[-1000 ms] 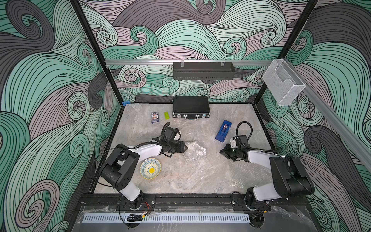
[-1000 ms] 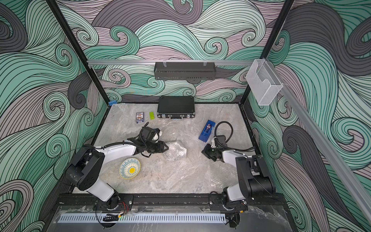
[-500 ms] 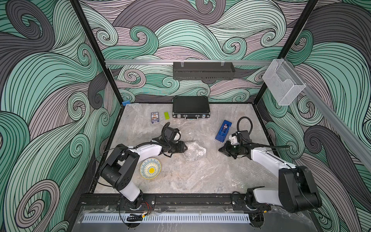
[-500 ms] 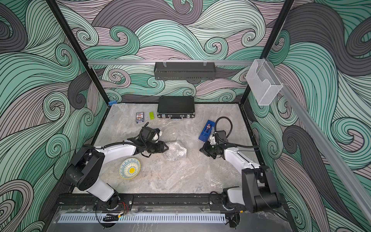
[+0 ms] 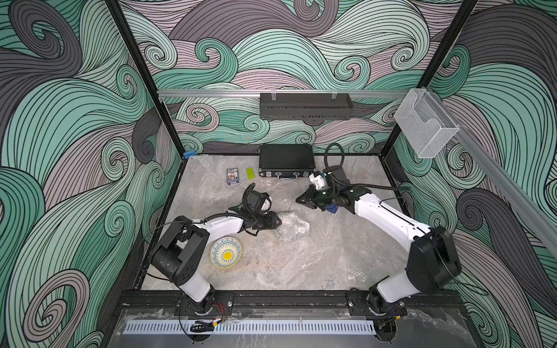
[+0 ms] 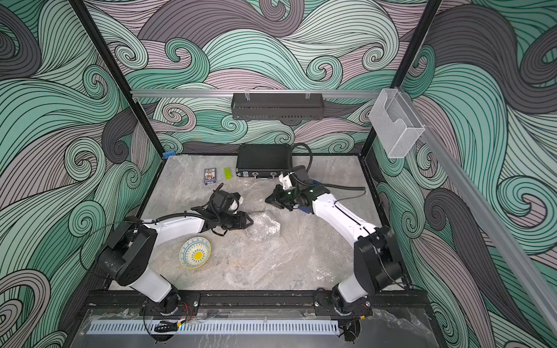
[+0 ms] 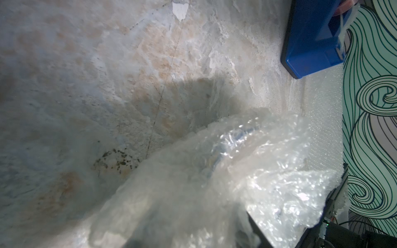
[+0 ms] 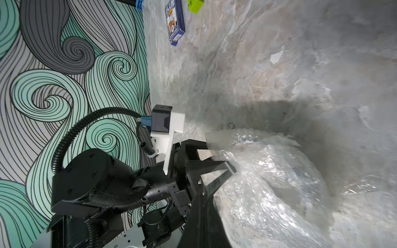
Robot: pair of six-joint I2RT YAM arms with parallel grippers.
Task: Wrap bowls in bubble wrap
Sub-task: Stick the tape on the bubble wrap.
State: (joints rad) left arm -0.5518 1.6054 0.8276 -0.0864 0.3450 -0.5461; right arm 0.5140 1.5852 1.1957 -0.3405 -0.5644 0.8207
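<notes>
A crumpled bundle of bubble wrap [image 5: 294, 226] [image 6: 262, 226] lies mid-table; a bluish shape shows through it in the left wrist view [image 7: 217, 150]. My left gripper [image 5: 278, 221] [image 6: 250, 222] is at the bundle's left edge, its fingers [image 8: 223, 169] closed partway on a flap of the wrap. The cream bowl [image 5: 226, 252] [image 6: 195, 252] with the yellow centre sits bare on the table beside the left arm. My right gripper [image 5: 298, 199] [image 6: 266, 199] is shut, likely on a thin strip of tape, above the table behind the bundle.
A flat bubble wrap sheet [image 5: 355, 241] covers the table's right side. A blue tape dispenser lies under the right wrist. At the back are a black case [image 5: 286, 161], a card box [image 5: 232, 175] and a green brick [image 5: 249, 173].
The right arm has swung its shut gripper left and toward the back, from the right side of the table to just behind the bundle. The left arm has not moved.
</notes>
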